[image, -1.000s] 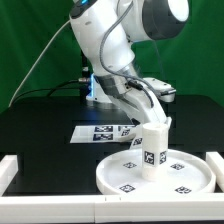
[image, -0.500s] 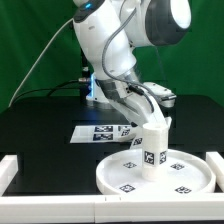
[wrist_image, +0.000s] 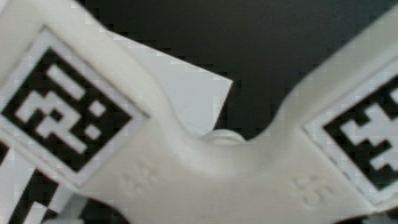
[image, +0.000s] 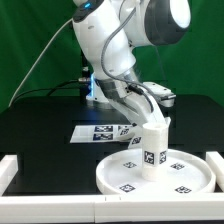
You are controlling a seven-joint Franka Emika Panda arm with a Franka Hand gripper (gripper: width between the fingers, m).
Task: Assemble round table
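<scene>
The arm (image: 110, 45) comes down from the top of the exterior view. Its white links fold forward and its wrist is angled steeply down toward that view's right, over the black table (image: 40, 120). The gripper (image: 152, 116) sits behind the leg (image: 153, 150), low over the table. The dark wrist hardware and the white plastic blend there, but the jaws seem to be closed on something. The disc (image: 118, 178) lies flat at the front of the table with its raised rim up and several square tags on its floor. The thick cylindrical leg stands upright in it near the middle, a tag facing the camera and its foot on the disc's floor. The leg is therefore in front of the gripper, and the disc is below the leg only. The marker board (image: 95, 130) lies flat behind the disc, toward the exterior view's left. A white rail (image: 8, 168) borders the table's front corner on that side. In the wrist view, white plastic (wrist_image: 196, 170) fills the picture very close to the lens, blurred. It carries a square tag (wrist_image: 63, 100) on each side of a small bump, and which part it belongs to cannot be told.
</scene>
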